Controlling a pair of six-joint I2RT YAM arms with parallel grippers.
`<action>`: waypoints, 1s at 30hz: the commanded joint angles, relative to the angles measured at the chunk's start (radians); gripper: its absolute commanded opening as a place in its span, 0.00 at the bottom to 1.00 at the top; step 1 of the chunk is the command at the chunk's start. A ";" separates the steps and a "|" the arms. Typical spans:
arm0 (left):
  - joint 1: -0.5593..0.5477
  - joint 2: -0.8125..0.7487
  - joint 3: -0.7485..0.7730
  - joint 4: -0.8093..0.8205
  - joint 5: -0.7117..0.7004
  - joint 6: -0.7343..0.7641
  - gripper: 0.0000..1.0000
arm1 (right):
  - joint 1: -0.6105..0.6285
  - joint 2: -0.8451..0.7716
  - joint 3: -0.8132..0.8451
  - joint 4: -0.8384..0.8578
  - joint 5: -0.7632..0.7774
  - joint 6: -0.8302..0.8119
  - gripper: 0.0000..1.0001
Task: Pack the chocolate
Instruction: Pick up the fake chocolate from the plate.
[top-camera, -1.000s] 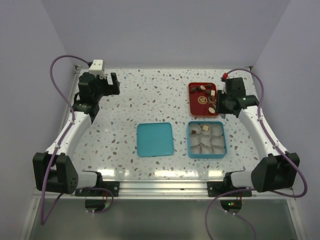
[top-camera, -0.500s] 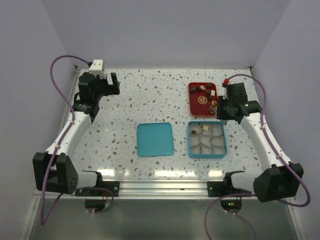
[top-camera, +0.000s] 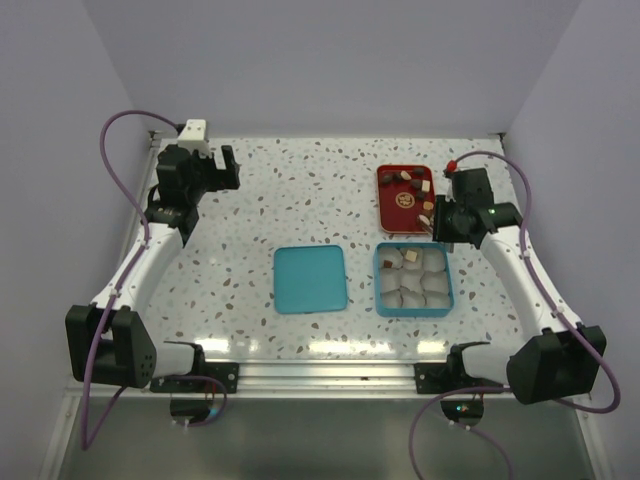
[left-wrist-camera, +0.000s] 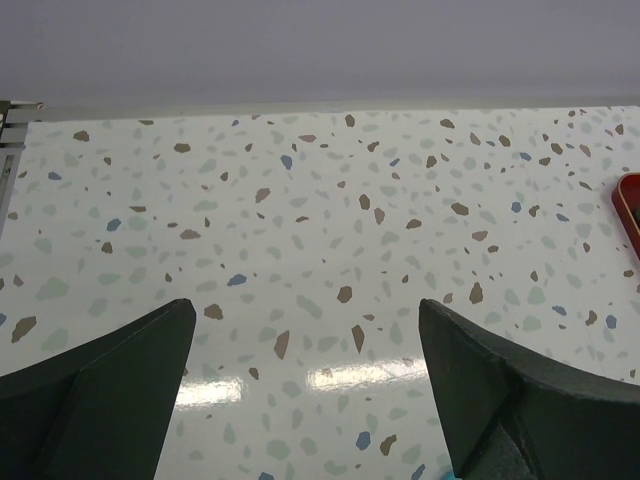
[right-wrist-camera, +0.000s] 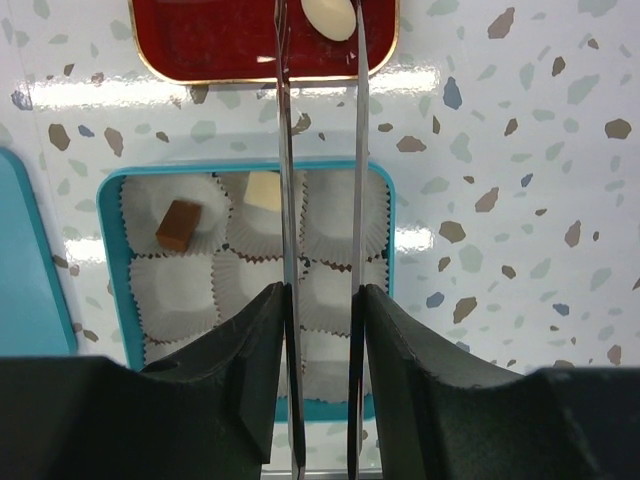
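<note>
Straddling a cream-white chocolate (right-wrist-camera: 330, 15) at the near edge of the red tray (right-wrist-camera: 200, 50), the right gripper (right-wrist-camera: 319, 40) has its thin fingers narrowly apart — whether they pinch it I cannot tell — while the left gripper (left-wrist-camera: 305, 390) gapes wide. An off-centre hold could let the rounded piece slip short of the teal box (right-wrist-camera: 108, 250), where two pieces (right-wrist-camera: 178, 224) already sit.
</note>
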 joint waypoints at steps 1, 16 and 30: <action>-0.006 0.001 0.042 -0.002 0.017 0.001 1.00 | 0.003 -0.016 -0.010 -0.018 0.005 0.014 0.40; -0.006 0.001 0.043 -0.002 0.011 0.002 1.00 | 0.003 0.030 -0.047 0.040 -0.008 0.003 0.38; -0.006 0.001 0.045 -0.002 0.012 0.001 1.00 | 0.003 0.013 -0.015 0.019 -0.005 -0.004 0.24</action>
